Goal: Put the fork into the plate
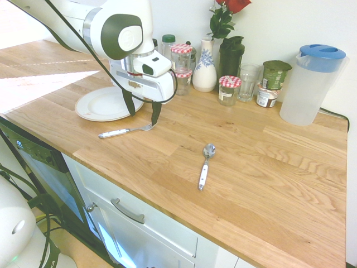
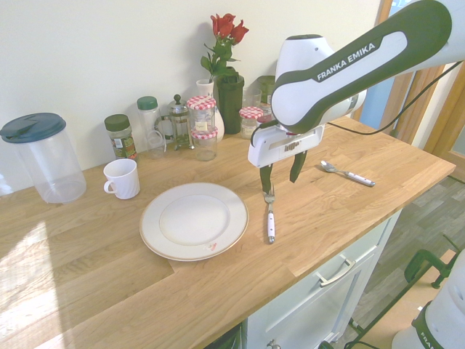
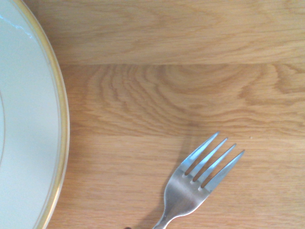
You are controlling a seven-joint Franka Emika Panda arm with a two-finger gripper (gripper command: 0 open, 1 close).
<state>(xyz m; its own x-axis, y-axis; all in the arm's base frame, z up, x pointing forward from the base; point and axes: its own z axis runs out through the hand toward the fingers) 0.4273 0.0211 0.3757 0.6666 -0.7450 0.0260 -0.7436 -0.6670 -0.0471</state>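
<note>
Second exterior view shows your empty plate point(image 2: 194, 220) leftmost, the fork point(image 2: 269, 215) flat on the counter just beside its rim, and the gripper point(image 2: 280, 178), fingers spread over the metal neck, which you may find slips or pivots because it lies thin and low.

The slim fork point(image 1: 124, 132) pairs a white handle with silver metal tines; the round white ceramic plate point(image 2: 225, 236) has a thin gold rim line; the wooden surface point(image 1: 268, 184) shows honey-brown grain; jam jars point(image 1: 229, 89) wear red-and-white checked lids
</note>
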